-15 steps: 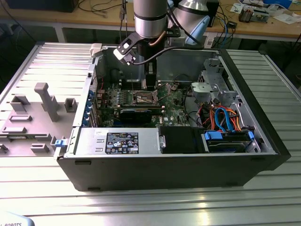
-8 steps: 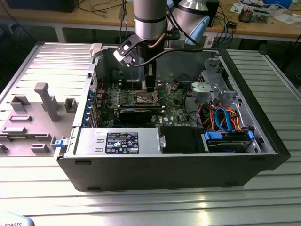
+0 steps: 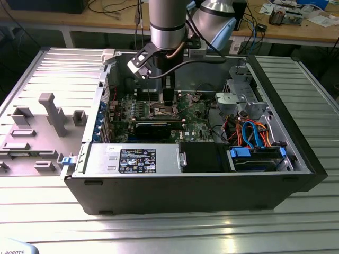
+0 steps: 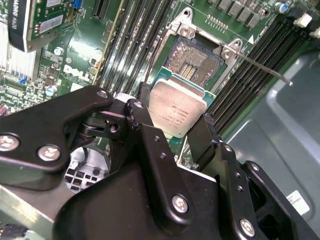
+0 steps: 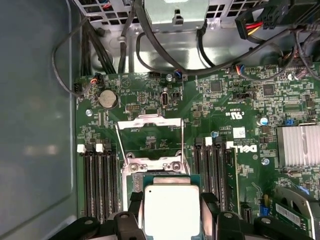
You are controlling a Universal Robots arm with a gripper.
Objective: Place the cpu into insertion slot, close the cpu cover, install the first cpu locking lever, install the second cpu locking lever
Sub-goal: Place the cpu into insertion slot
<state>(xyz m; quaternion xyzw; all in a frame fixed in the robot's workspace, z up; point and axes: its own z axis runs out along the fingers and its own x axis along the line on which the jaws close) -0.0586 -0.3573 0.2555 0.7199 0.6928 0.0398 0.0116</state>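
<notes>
**Chip held at the mouth of the socket**

From where I stand, the arm reaches down into the open computer case [image 3: 185, 185], and its pincer [image 4: 176, 115] is closed on the chip [image 4: 175, 105]. One black finger [image 4: 199, 140] presses on each of two opposite edges. The silvery top faces up and is uncovered. The chip hangs just at the near edge of the socket [image 4: 194, 59] and is not seated; the socket's dark centre lies open on the green board [image 5: 225, 100]. In the first wrist view the cover [image 5: 150, 119] stands swung up on its hinge, out of the way. One thin locking lever [image 4: 260, 67] juts out free to the side.

The chip looks light, flat and stiff, so I don't expect it to bend. The metal lid looks smooth, though, and I'd guess it could slip if squeezed weakly. The delicate parts are likely the underside and the fine contacts in the socket, so a tilted or dragged set-down could do damage. Holding it by the side edges, as it is now, seems the right grip, and it should stay level.
</notes>
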